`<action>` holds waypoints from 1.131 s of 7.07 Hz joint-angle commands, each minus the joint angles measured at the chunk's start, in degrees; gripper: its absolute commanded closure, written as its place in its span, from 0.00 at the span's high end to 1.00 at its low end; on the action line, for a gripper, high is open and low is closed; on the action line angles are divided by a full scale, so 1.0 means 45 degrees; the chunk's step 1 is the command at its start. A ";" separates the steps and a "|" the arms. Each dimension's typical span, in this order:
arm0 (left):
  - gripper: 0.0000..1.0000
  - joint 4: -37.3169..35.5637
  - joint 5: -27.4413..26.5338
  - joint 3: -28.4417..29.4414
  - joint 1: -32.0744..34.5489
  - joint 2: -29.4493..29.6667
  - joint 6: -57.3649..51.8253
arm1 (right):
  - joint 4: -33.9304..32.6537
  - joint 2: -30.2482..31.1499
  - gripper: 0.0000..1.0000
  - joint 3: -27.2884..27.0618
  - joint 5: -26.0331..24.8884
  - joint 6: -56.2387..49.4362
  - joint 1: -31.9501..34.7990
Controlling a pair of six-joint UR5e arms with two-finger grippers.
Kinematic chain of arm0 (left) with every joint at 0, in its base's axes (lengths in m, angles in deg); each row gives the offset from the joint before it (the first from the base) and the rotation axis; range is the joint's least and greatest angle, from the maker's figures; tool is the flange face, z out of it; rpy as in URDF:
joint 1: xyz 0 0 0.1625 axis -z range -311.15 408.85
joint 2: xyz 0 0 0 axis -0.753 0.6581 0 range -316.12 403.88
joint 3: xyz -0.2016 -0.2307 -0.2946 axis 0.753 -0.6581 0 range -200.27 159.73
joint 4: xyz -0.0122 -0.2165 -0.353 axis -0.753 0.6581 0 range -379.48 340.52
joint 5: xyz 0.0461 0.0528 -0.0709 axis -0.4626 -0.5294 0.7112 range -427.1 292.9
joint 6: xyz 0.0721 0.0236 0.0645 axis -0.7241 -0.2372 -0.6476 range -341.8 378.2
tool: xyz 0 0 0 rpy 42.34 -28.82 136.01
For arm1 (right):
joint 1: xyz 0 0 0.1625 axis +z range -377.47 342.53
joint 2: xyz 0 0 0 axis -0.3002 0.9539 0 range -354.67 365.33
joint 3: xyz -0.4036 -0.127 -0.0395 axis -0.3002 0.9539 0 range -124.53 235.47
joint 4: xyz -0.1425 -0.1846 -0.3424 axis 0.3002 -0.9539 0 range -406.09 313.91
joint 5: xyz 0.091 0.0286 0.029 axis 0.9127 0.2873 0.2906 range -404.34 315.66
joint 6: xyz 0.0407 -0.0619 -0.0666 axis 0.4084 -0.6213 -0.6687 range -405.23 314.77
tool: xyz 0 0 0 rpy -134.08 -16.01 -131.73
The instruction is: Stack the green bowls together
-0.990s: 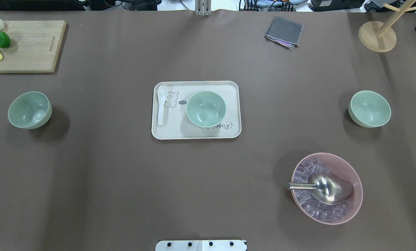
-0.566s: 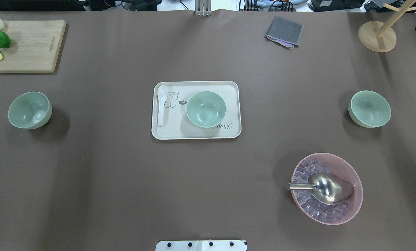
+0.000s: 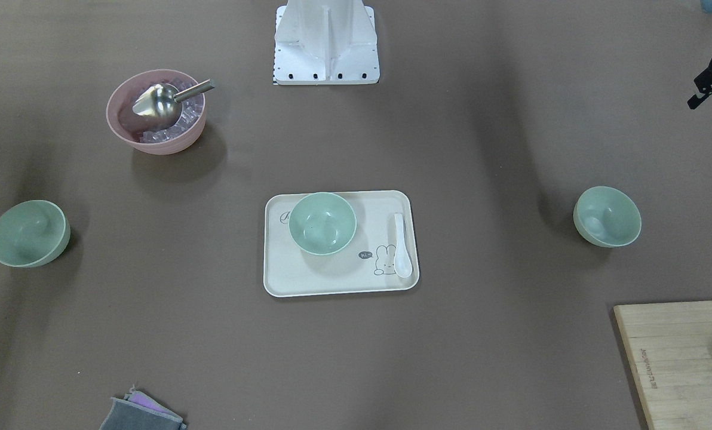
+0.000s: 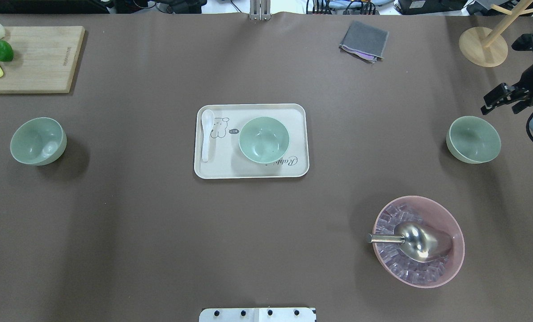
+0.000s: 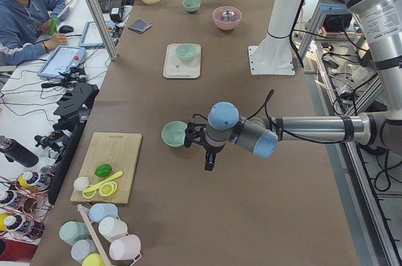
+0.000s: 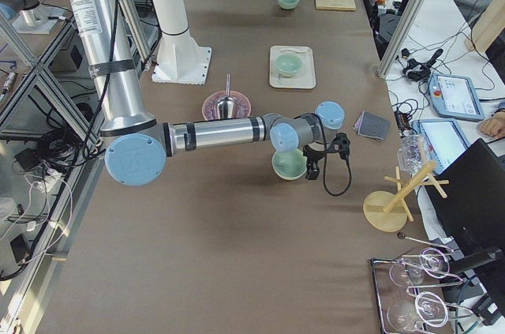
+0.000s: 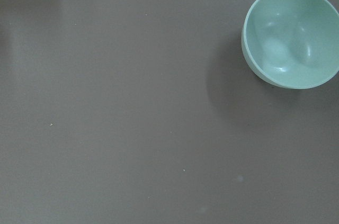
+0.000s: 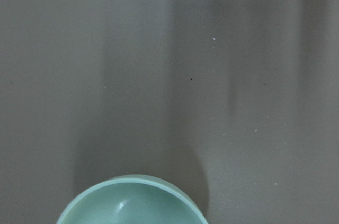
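Note:
Three pale green bowls stand apart. The left bowl (image 4: 38, 141) is on the table, the middle bowl (image 4: 264, 139) sits on a cream tray (image 4: 213, 170), and the right bowl (image 4: 473, 139) is on the table. My right gripper (image 4: 505, 89) hangs above the table just beyond the right bowl, whose rim shows at the bottom of the right wrist view (image 8: 132, 200). My left gripper (image 5: 207, 153) hangs beside the left bowl (image 5: 174, 134), which shows at the upper right of the left wrist view (image 7: 290, 36). Neither gripper holds anything. Both are open.
A pink bowl (image 4: 445, 277) with ice and a metal scoop (image 4: 420, 241) stands near the front right. A white spoon (image 4: 207, 134) lies on the tray. A cutting board (image 4: 34, 58) with fruit, a grey cloth (image 4: 365, 40) and a wooden rack (image 4: 483, 47) are at the back.
My right arm has come into the overhead view from the right edge and now hangs near the right bowl. The bowls have not moved.

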State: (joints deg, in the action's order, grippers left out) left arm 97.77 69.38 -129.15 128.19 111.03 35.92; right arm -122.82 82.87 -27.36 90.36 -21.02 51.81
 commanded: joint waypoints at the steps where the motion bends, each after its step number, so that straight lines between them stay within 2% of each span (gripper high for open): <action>1: 0.97 -0.0019 0.0003 0.0017 -0.0033 0.0001 0.0007 | 0.0508 0.0441 0.90 0.0185 -0.0127 0.0460 -0.0414; 2: 0.97 -0.0020 0.0003 0.0036 -0.0033 0.0001 0.0007 | 0.0798 0.0618 0.90 0.0281 -0.0128 0.0499 -0.0530; 3: 0.97 0.0000 0.0003 0.0036 -0.0033 0.0001 0.0007 | 0.0917 0.0658 0.78 0.0360 -0.0108 0.0518 -0.0551; 5: 0.97 0.0000 0.0003 -0.0002 -0.0033 0.0021 0.0007 | 0.0919 0.0776 0.40 0.0497 -0.0089 0.0577 -0.0687; 6: 0.97 -0.0019 0.0003 0.0036 -0.0072 0.0175 0.0026 | 0.0918 0.0795 0.00 0.0516 -0.0069 0.0577 -0.0707; 8: 0.97 -0.0117 -0.0152 0.0521 -0.1179 0.1420 0.2258 | 0.0918 0.0718 0.00 0.0071 0.0125 0.0616 -0.0707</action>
State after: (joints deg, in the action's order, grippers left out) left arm 97.40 69.16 -128.19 125.89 114.13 39.88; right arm -118.68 86.35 -25.72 90.28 -18.39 48.67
